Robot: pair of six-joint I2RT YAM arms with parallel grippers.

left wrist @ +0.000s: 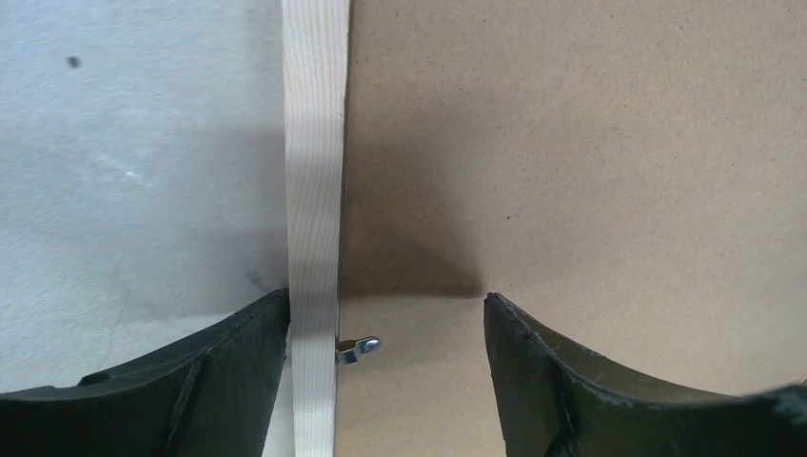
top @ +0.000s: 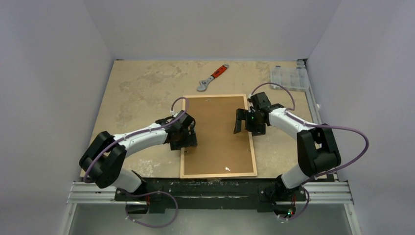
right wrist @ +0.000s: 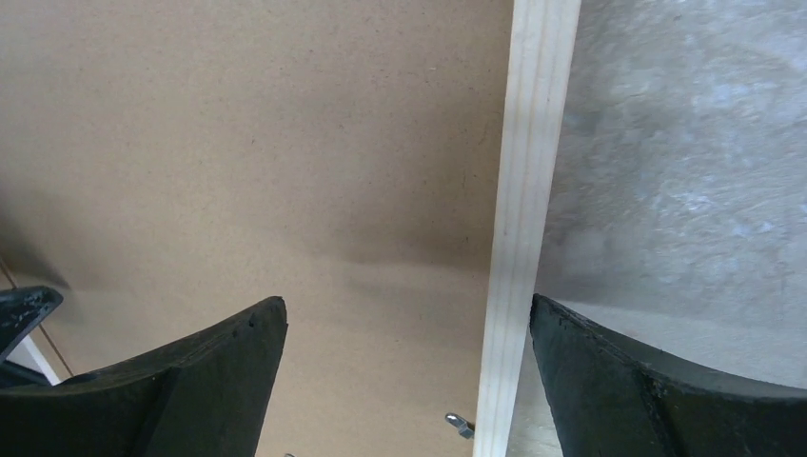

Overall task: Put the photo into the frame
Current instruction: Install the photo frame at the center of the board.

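Beige tabletop (top: pixel 142 88) carries the frame (top: pixel 219 175) face down, backing board (top: pixel 218 132) seated; photo unseen, probably underneath. I see left gripper (left wrist: pixel 386 297) and right gripper (right wrist: pixel 407 303) gaping astride its rails; next, shift the frame over

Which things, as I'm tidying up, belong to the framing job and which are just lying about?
Job: wooden frame; brown backing board lying in it.
Lying about: orange-handled wrench; clear compartment box, both at the table's far side.

Pointing down: left tool (left wrist: pixel 385 300) jaws apart, right tool (right wrist: pixel 409 305) jaws wide.
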